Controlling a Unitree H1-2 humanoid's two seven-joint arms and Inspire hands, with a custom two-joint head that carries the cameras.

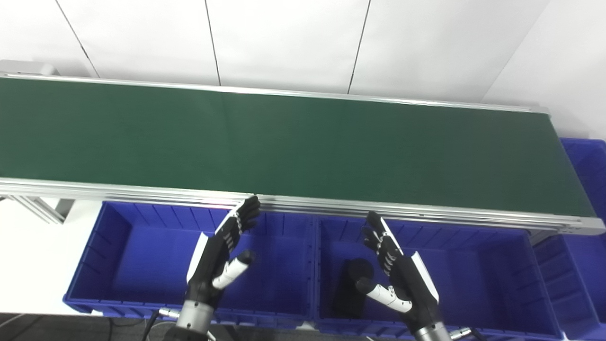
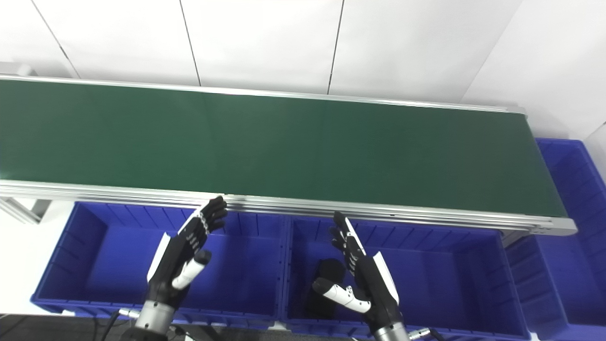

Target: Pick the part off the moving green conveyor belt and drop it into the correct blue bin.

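Two head cameras side by side, looking steeply down and forward from above the near blue bins (image 1: 142, 246), facing the green conveyor belt (image 1: 284, 142) and white wall, right eye set slightly rightward, both sharing belt, bins, both hands

The long green conveyor belt (image 1: 284, 137) runs off the left edge. The right blue plastic bin's (image 2: 440, 246) dark blocky object (image 2: 326, 284) is too blurred to identify.
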